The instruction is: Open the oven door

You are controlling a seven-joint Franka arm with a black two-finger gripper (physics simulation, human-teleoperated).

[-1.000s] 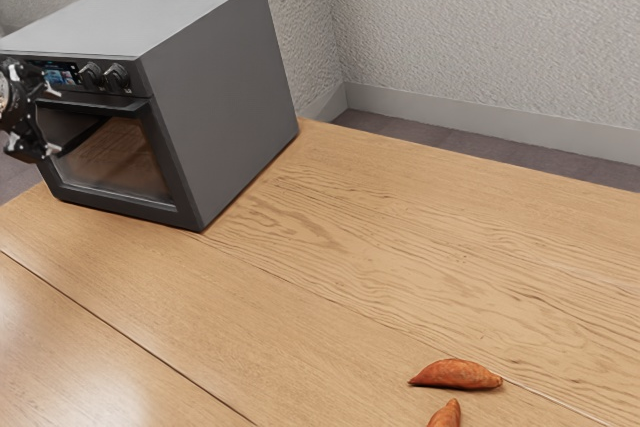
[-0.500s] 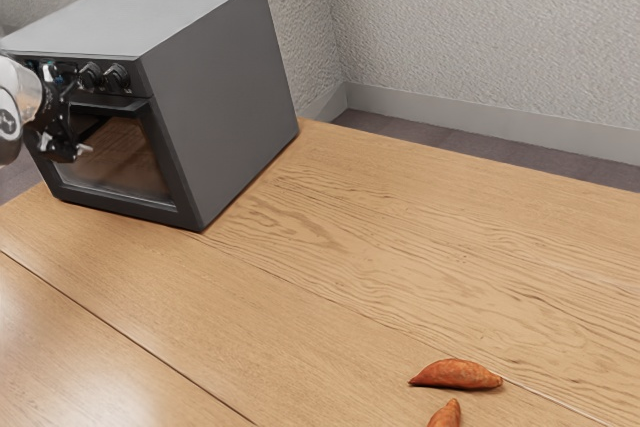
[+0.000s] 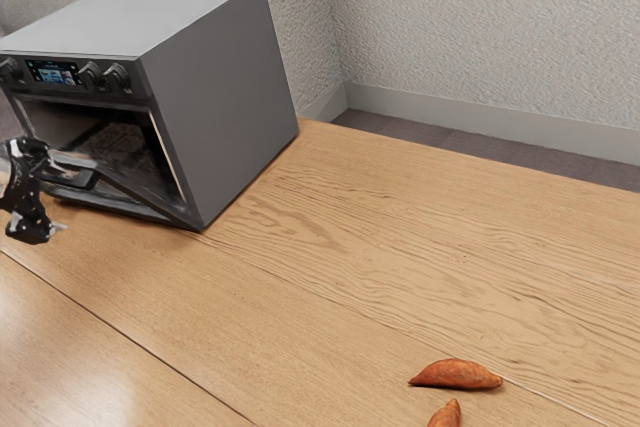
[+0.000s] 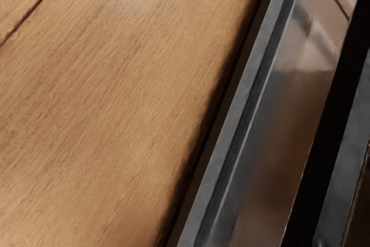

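At the exterior view's left edge, my gripper [image 3: 52,195] is open in front of the oven, its fingers wide apart, one above the other, close to the door handle [image 3: 72,178]. Whether a finger touches the handle cannot be told. The oven door [image 3: 128,197] is partly open, its top tilted out and down from the grey oven [image 3: 225,97], with the dark interior showing above it. In the wrist view, the door [image 4: 306,102] runs slantwise beneath my hand, its glass and frame beside the tabletop.
The wooden table [image 3: 330,247] stretches in front of and beside the oven. Two orange-brown sweet potatoes, one whole [image 3: 455,374] and one partly cut off by the view [image 3: 446,415], lie near its lower edge. A textured wall [image 3: 480,27] stands behind.
The oven door has swung from closed to partly open, tilting outward and down. My gripper has moved lower and away from the oven front, toward the exterior view's left.
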